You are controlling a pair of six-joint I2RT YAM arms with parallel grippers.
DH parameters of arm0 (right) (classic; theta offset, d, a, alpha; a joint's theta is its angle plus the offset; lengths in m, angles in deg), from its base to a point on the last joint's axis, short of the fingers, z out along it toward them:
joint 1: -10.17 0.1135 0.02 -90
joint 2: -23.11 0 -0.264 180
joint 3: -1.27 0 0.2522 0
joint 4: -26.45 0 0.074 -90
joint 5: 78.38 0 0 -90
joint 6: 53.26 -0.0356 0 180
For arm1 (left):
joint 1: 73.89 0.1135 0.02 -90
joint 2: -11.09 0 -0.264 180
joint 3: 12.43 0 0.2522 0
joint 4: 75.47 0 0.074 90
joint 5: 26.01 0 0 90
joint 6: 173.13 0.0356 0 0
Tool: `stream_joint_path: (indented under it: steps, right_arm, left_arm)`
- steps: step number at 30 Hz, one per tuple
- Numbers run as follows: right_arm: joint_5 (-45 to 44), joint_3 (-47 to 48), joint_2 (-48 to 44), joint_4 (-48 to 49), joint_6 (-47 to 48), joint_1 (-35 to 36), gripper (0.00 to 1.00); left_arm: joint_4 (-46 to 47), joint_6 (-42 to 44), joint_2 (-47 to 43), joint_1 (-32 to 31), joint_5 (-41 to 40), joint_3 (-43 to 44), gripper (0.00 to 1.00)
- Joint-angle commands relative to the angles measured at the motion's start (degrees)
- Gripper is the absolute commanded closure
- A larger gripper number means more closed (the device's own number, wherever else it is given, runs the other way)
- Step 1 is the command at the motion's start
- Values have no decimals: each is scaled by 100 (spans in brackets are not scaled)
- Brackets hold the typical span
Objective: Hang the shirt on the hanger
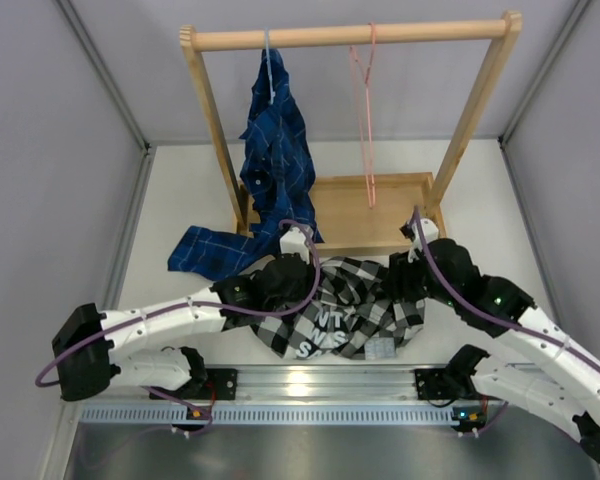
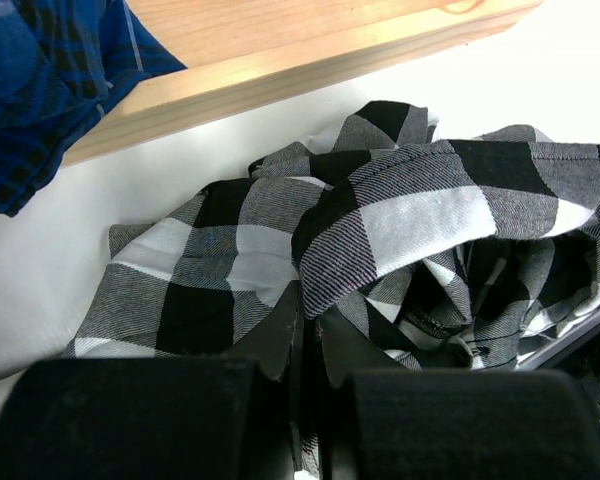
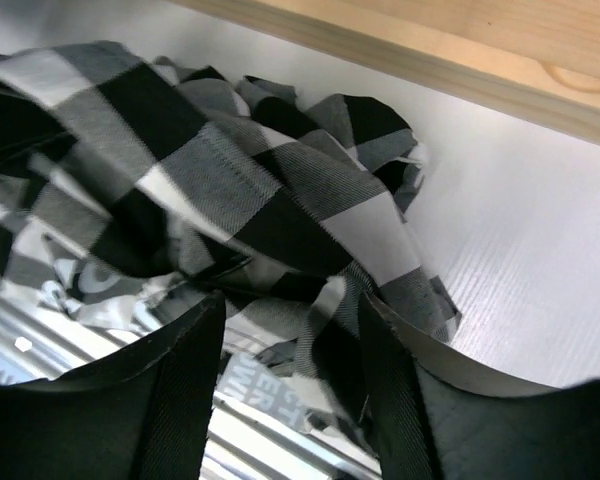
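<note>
The black-and-white checked shirt (image 1: 355, 305) lies crumpled on the white table between my two grippers, its white lettering facing the near edge. My left gripper (image 1: 298, 268) is at its left side; in the left wrist view it (image 2: 315, 325) is shut on a raised fold of the shirt (image 2: 420, 215). My right gripper (image 1: 405, 280) is at its right side; in the right wrist view it (image 3: 290, 305) is open, with shirt cloth (image 3: 240, 190) lying between the fingers. The pink wire hanger (image 1: 367, 130) hangs by its hook from the wooden rod, apart from both grippers.
A wooden rack stands at the back, with a top rod (image 1: 350, 37) and a base tray (image 1: 380, 215). A dark blue plaid shirt (image 1: 275, 150) hangs on the rod's left part and drapes onto the table. A metal rail (image 1: 310, 385) runs along the near edge.
</note>
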Motion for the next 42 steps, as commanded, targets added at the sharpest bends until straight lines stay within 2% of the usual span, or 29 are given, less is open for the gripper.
stream_joint_path:
  steps: [1,5,12,17,23,26,27,30,33,36,38,42]
  right_arm:
    - [-316,21,451,-69,-288,81,45]
    - [-491,56,925,63,-245,283,41]
    - [-1739,495,1497,-517,-579,1179,41]
    - [-1793,505,2051,-500,-421,1285,44]
    - [-1949,425,2139,-569,-710,1461,45]
    - [-2328,452,2227,-684,-1000,1514,53]
    - [-2468,452,2271,-684,-1035,1558,64]
    - [-2715,487,2482,-684,-1123,1646,81]
    - [-2812,601,2561,-684,-1141,1733,90]
    - [-2865,890,2386,-710,-1071,1795,97]
    - [-2848,1276,2132,-815,-913,1795,98]
    - [-2349,2094,1482,-860,-457,1795,100]
  left_arm:
    - [-5,-85,-298,8,-184,227,100]
    - [-67,-85,-448,17,-184,227,100]
    - [-436,-102,-448,25,-430,411,100]
    - [-480,-190,-370,131,-378,473,100]
    - [-726,-436,-325,579,-212,482,100]
    - [-726,-472,-317,702,-140,429,100]
    - [-726,-489,-308,711,-140,429,100]
    - [-717,-524,-247,720,-44,429,100]
    - [-726,-524,-194,720,44,420,100]
    - [-717,-516,-202,720,88,402,100]
    - [-717,-463,-228,720,193,420,100]
    - [-543,-209,-368,720,719,552,100]
